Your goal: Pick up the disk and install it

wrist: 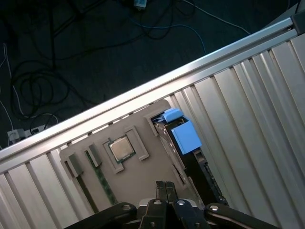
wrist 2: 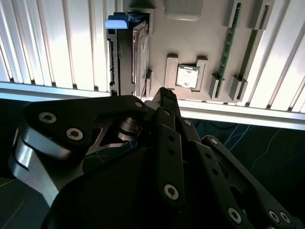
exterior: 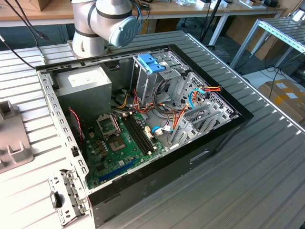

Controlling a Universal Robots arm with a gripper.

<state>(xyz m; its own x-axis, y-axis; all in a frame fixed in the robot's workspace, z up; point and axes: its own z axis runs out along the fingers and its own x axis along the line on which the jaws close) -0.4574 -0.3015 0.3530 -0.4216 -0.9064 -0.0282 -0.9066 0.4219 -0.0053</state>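
The ribbed metal counter (exterior: pixel 267 181) carries an open computer case (exterior: pixel 205 157), lying on its side with the arm (exterior: pixel 107 24) rising behind it. In the exterior view the case shows a grey power box (exterior: pixel 88 86), a green main board (exterior: pixel 119 143), loose wires and a pale blue latch (exterior: pixel 151 62) on the drive cage. At the exterior view's left a grey tray (exterior: pixel 12 143) is cut off by the picture's edge.

Both wrist views look down on that tray (wrist: pixel 138 124) at the counter's rim, with dark floor and cables (wrist: pixel 57 62) beyond. The disk (wrist: pixel 186 136) stands on edge in a slot at one side of the tray – blue end tab up, dark body partly sunk in the slot. In the second wrist view the disk (wrist 2: pixel 126 57) is seen edge-on, so its flat faces are hard to make out.

The pincer (wrist: pixel 165 183) hangs above the tray beside the disk, clenched on nothing and apart from the disk. Its tip (wrist 2: pixel 165 93) and linkage cover the tray's near edge in the second wrist view.

A square chip (wrist: pixel 121 149) sits in the tray's middle pocket and a memory stick (wrist: pixel 101 177) lies just past it.
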